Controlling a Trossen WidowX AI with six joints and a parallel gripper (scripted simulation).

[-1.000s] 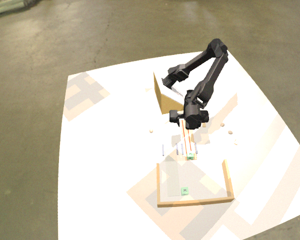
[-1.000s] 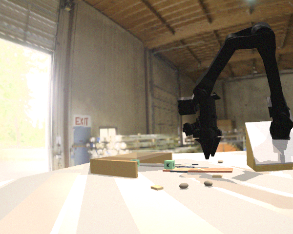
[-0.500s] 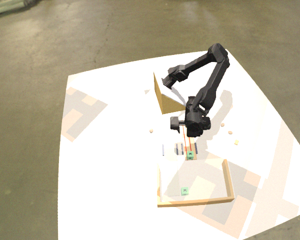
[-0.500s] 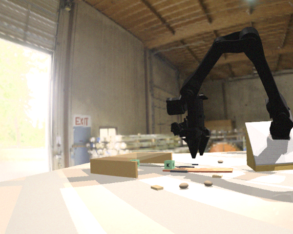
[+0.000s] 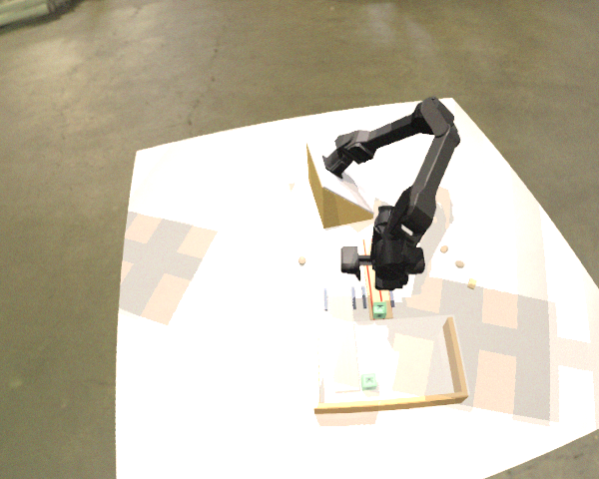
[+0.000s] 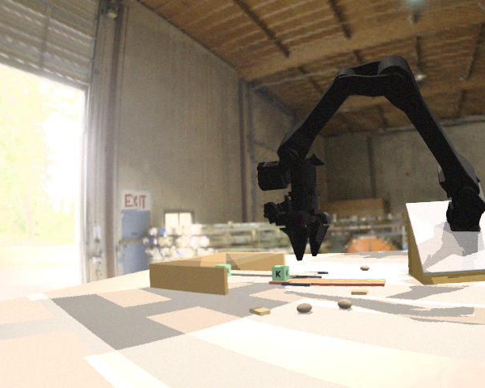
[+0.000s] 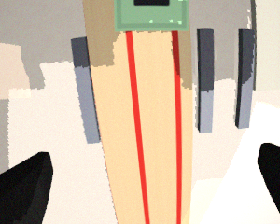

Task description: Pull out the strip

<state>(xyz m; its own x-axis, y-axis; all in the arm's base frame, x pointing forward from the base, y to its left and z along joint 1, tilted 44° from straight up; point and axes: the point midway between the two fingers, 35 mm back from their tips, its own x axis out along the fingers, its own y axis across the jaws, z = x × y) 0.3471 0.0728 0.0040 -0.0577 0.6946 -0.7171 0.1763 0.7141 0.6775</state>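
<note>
A green cube marked K rests on the far end of a tan strip with two red lengthwise lines. The strip lies flat and runs back beneath the arm. My gripper is wide open and empty, above the strip and on the arm-base side of the cube. In the wrist view its fingertips stand either side of the strip. In the top view the hand hides them. The cube's upper part is cut off in the wrist view.
Slim dark-blue bars flank the strip. Low wooden walls stand beyond the cube, around a second green cube. A wedge stands by the arm's base. Stones and a small tan block lie aside.
</note>
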